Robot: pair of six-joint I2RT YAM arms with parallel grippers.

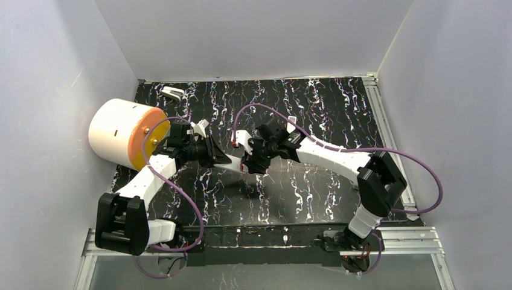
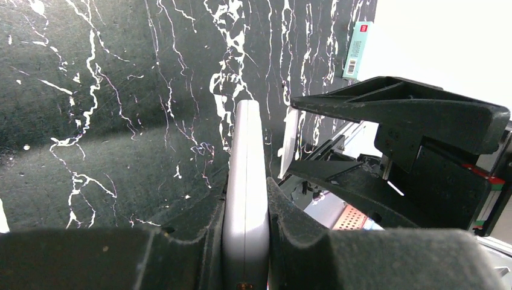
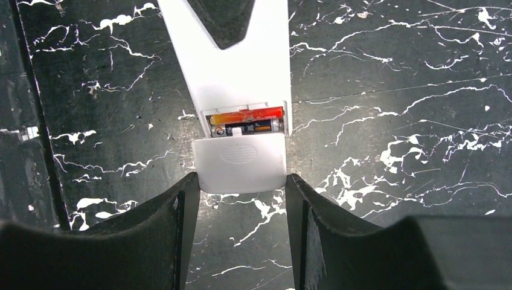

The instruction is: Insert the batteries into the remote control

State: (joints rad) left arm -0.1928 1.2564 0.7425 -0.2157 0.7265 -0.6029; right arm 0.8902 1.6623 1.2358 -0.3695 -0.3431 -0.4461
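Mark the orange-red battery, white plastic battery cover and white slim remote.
Orange-red battery (image 3: 246, 115): right wrist view, mid-body.
White plastic battery cover (image 3: 240, 166): right wrist view, centre.
White slim remote (image 2: 246, 181): left wrist view, side edge.

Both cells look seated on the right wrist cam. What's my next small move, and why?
Probably slide the cover forward with the right gripper until it shuts over the batteries. Both lie seated but exposed in the remote. The cover sits just short of them, flanked by that gripper, and the left gripper clamps the remote edge-on to brace it.
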